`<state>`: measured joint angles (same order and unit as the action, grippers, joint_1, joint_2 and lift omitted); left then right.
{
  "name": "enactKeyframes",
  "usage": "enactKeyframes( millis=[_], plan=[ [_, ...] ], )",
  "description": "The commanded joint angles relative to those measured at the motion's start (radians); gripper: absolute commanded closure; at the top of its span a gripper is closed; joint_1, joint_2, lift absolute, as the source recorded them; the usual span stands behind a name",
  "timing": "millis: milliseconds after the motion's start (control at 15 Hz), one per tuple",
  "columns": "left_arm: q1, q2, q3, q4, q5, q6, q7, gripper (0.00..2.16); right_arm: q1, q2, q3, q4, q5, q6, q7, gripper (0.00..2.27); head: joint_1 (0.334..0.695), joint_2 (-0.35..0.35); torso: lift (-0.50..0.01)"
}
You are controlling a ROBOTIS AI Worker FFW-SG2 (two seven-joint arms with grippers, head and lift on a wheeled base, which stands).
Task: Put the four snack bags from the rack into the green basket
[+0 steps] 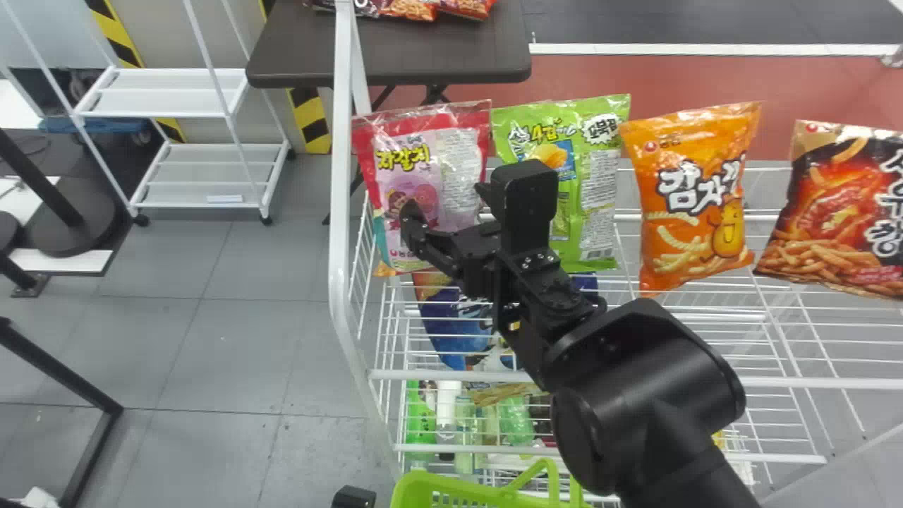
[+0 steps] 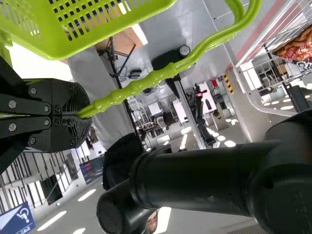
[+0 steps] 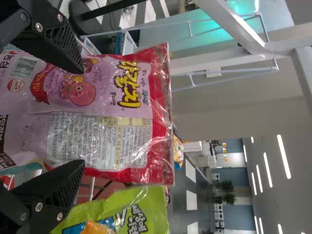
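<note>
Progress: 0 of 4 bagged as I read it. The red-and-pink bag (image 1: 451,152), green bag (image 1: 596,176), orange bag (image 1: 695,204) and dark bag (image 1: 832,212) all stood in a row on the rack (image 1: 340,212). The right claw (image 3: 81,118) was released, fingers spread either side of the red-and-pink bag; couldn't tell if it touched. Left claw (image 2: 78,116) was clenched on the handle (image 2: 146,82) of the green basket (image 2: 87,48), which hung low by the rack's near side. Left to do: grip that first bag, move it over, then the other three. Materials: bags were glossy, crinkly film, puffed pillow shapes with flat sealed ends, so likely to slip or crumple under a weak pinch. Basket was smooth moulded plastic, walls punched with small squarish holes, handle lumpy like a string of beads. Rack was thin white wire in a tubular frame. Right claw's pads were ridged black.
</note>
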<state>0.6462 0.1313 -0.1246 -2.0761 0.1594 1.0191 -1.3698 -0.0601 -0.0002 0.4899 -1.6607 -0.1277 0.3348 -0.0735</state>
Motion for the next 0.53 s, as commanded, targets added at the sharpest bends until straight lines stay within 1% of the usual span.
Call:
enactKeyframes(
  millis=[0,67,133,200,267,400,467],
  plan=[
    [-0.005,0.005,0.003,0.004,0.002,0.002,0.002,1.88,-0.044,0.001,0.015,0.055,0.031,0.02,0.0,0.19,0.695,0.068,-0.007],
    [-0.008,0.005,0.003,0.005,0.002,0.002,0.002,1.88,-0.058,0.001,0.015,0.068,0.034,0.033,0.0,0.25,0.695,0.073,-0.007],
    [-0.011,0.005,0.003,0.007,0.002,0.002,0.002,1.88,-0.069,0.001,0.009,0.073,0.037,0.054,0.057,0.75,0.695,0.076,-0.007],
    [-0.014,0.005,0.003,0.01,0.003,0.002,0.002,1.88,-0.066,0.001,0.001,0.073,0.043,0.094,0.1,1.55,0.695,0.076,-0.007],
    [-0.02,0.005,0.003,0.018,0.008,0.002,0.002,1.88,-0.058,0.001,-0.002,0.068,0.045,0.097,0.118,1.98,0.695,0.091,-0.007],
    [-0.023,0.005,0.002,0.019,0.009,0.005,0.002,1.88,-0.046,0.001,-0.001,0.016,0.048,0.192,0.124,2.09,0.695,0.097,-0.007],
    [-0.028,0.005,-0.001,0.019,0.006,0.008,0.003,1.88,-0.03,0.001,0.004,-0.01,0.068,0.211,0.123,2.11,0.695,0.097,-0.007]
  ],
)
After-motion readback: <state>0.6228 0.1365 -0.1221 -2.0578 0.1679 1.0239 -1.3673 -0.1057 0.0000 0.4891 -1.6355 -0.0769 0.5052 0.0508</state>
